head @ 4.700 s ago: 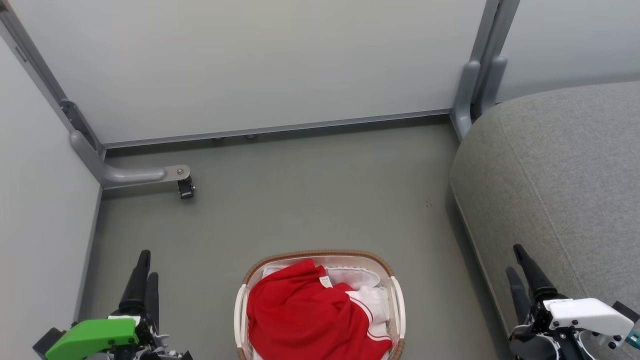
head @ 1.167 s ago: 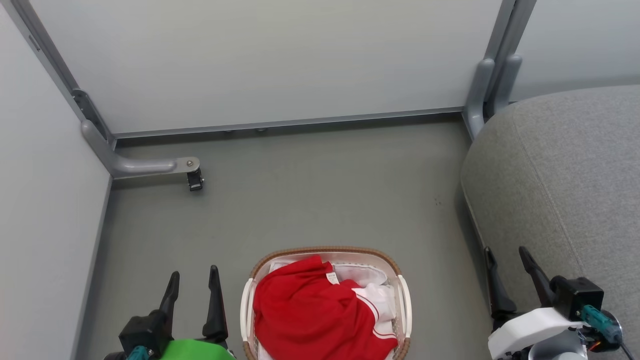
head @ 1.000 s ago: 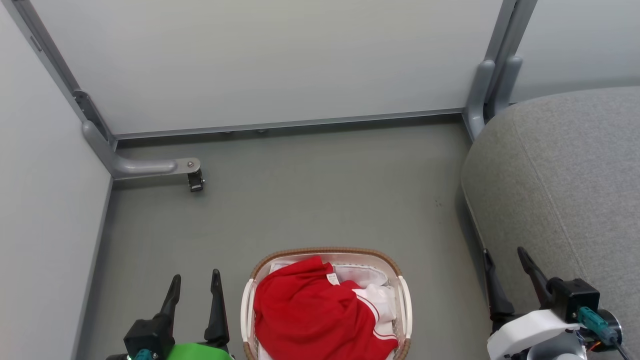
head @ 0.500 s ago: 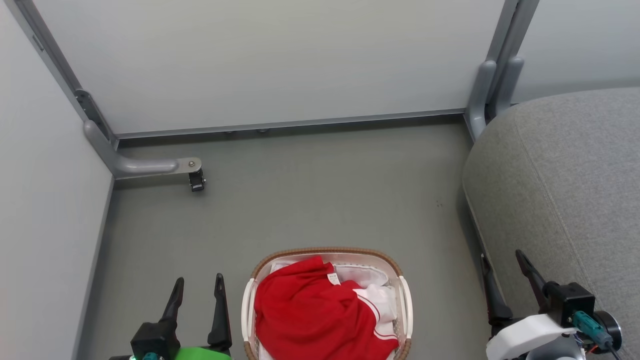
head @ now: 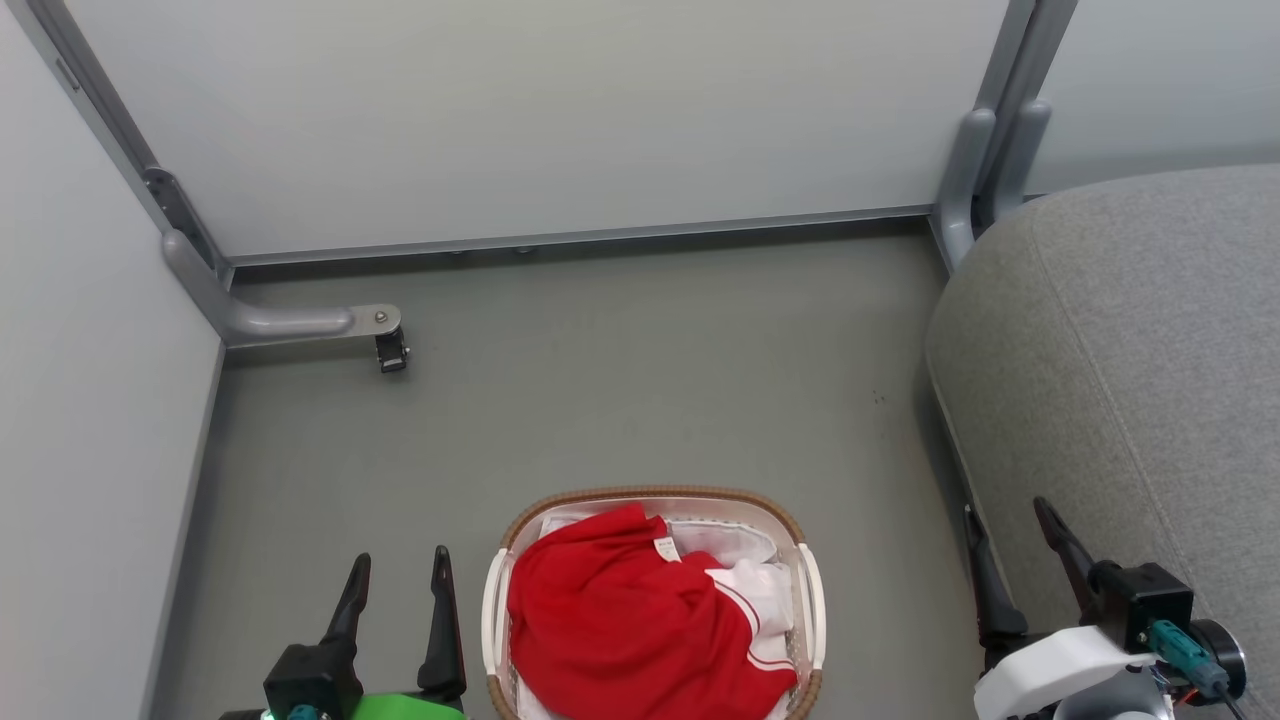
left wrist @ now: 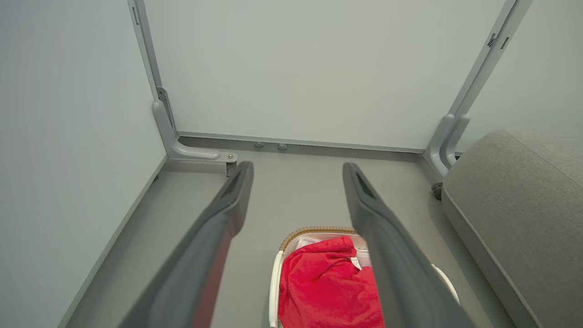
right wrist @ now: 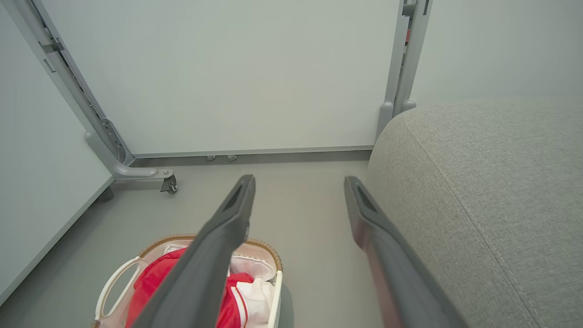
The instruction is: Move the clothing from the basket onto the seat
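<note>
The red clothing (head: 625,625) with white panels and stripes lies bunched in the cream basket (head: 655,496) with its brown woven rim, on the floor at the bottom centre. The left wrist view shows the clothing (left wrist: 325,291) in the basket (left wrist: 274,284); the right wrist view shows the clothing (right wrist: 152,284) in the basket (right wrist: 264,248). The grey seat (head: 1130,370) fills the right side, as does the seat (left wrist: 519,205) and the seat (right wrist: 492,191). My left gripper (head: 400,565) is open, empty, just left of the basket. My right gripper (head: 1005,515) is open, empty, at the seat's edge.
Pale partition walls enclose the floor on the left and at the back. A grey metal foot with a small black caster (head: 390,352) juts out at the left. A grey post (head: 975,150) stands at the back corner beside the seat.
Since a few seconds ago both grippers have turned so their fingers stand side by side. Over the last second the view shifted slightly; the basket and clothing stay put.
</note>
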Tool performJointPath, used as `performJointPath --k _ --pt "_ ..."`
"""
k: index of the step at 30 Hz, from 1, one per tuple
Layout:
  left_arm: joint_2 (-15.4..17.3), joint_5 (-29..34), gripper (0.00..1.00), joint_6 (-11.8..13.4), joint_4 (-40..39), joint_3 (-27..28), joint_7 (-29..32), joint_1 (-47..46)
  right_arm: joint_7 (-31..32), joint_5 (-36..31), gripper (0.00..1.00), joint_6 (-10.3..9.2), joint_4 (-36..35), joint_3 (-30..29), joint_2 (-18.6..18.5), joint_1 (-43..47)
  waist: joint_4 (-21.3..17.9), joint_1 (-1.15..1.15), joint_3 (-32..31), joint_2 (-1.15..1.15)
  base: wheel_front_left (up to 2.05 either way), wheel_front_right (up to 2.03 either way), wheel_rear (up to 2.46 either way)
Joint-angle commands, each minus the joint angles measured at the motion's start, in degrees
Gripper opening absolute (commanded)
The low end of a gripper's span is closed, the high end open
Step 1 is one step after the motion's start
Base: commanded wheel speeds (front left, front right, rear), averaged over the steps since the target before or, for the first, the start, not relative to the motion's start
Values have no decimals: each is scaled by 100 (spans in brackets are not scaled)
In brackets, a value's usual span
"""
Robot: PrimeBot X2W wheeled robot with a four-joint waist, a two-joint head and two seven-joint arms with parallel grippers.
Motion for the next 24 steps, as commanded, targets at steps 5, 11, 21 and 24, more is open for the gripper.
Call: performJointPath --k 5,11,21,24 --pt "36 14 100 25 -46 8 -5 -56 -30 -28 100 -2 -76 -53 -35 -94 -7 0 161 0 0 0 0" --pt "35 323 100 -63 -41 -14 -5 -433 -30 -80 100 -2 -217 -195 -34 -344 -22 0 621 0 0 0 0" --pt "33 809 100 -543 269 -189 -3 -1838 -29 -224 100 -2 -602 -574 -33 -1325 -207 0 2041 0 0 0 0" --pt "38 965 100 -660 513 -298 -3 -2309 -29 -236 100 -2 -775 -572 -30 -1610 -348 0 2496 0 0 0 0"
